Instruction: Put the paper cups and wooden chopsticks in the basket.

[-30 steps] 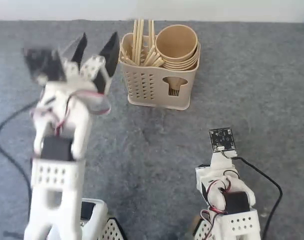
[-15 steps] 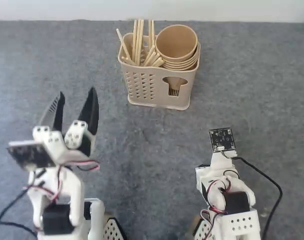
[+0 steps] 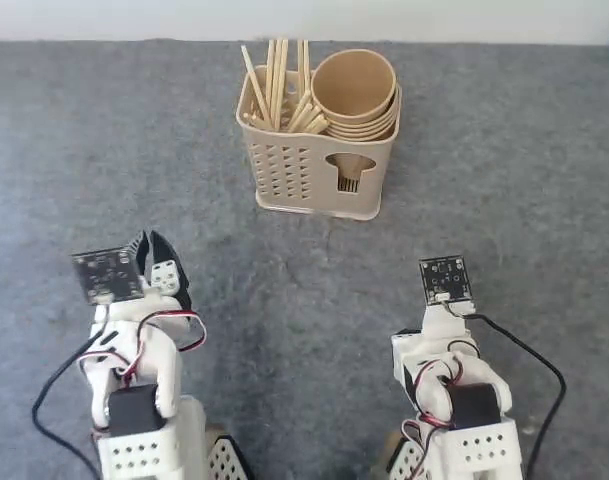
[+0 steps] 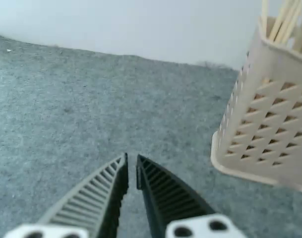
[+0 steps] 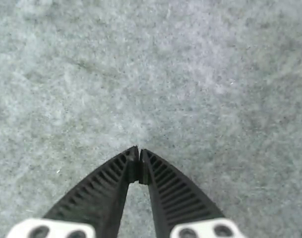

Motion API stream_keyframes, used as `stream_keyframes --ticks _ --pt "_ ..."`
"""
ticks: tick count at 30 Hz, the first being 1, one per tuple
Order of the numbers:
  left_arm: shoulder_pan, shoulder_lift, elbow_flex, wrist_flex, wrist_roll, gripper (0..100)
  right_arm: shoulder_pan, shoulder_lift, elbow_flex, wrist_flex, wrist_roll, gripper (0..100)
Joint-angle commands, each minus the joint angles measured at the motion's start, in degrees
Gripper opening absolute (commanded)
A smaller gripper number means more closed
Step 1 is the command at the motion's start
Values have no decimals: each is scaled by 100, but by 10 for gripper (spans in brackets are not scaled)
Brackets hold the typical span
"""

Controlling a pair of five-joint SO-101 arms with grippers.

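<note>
Stacked paper cups (image 3: 354, 85) in basket (image 3: 309, 170) at far side of worktop (image 3: 504, 180), wooden chopsticks (image 3: 277, 85) upright beside them, same basket. L gripper (image 4: 131, 161) well apart from basket, jaws narrow slit, empty. R gripper (image 5: 139, 151) over grey worktop, jaw tips touching, empty

Right gripper (image 5: 139, 150), 2 black ribbed fingers (image 5: 103, 193) meeting tip to tip near the middle of the frame, thin slit between them just behind the tips, white bases (image 5: 195, 230) with screw holes at their roots, grey fuzzy felt (image 5: 215, 69) spread beneath.
</note>
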Motion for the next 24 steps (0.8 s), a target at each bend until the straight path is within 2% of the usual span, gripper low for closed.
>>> stream_keyframes --ticks 1,4,10,12,20,24 --pt "9 -114 259 -35 -369 12 -31 31 26 40 18 9" --pt "18 -105 558 105 -396 12 -31 31 26 40 26 9" --pt "9 -114 549 1846 -422 12 -31 31 26 40 26 9" --pt "-44 -114 549 1741 -422 12 -40 31 26 40 26 9" --pt "-18 -114 549 2374 -413 12 -75 31 26 40 9 9" --pt "-18 -114 549 2374 -404 12 -75 31 26 40 18 9"
